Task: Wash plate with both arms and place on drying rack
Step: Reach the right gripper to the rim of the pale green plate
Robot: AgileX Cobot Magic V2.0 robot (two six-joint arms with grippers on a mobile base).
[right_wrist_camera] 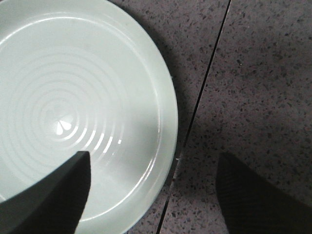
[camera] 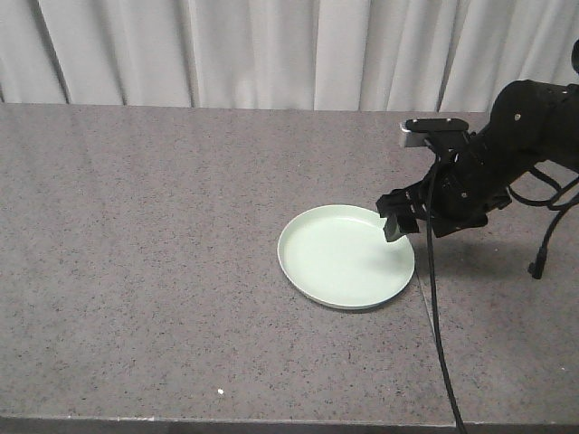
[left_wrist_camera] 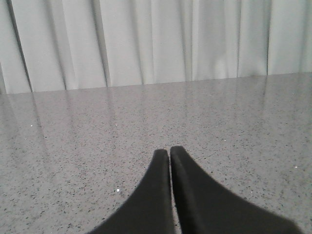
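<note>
The pale mint-green plate (camera: 345, 258) lies flat on the grey speckled surface (camera: 136, 226), right of centre, its right rim beside a dark seam (right_wrist_camera: 204, 87). The right end effector (camera: 399, 219) is spread wide above that rim, with one finger (right_wrist_camera: 58, 195) over the plate's interior and the other (right_wrist_camera: 253, 195) over the surface beyond the seam. The left end effector (left_wrist_camera: 169, 152), its fingers pressed together and holding nothing, hangs over the surface facing a pale curtain (left_wrist_camera: 146, 39).

Grey speckled counter (camera: 136, 271) stretching wide, pale pleated curtain (camera: 271, 50) right behind it, thin dark seam (right_wrist_camera: 204, 87) crossing the stone, soft even light
</note>
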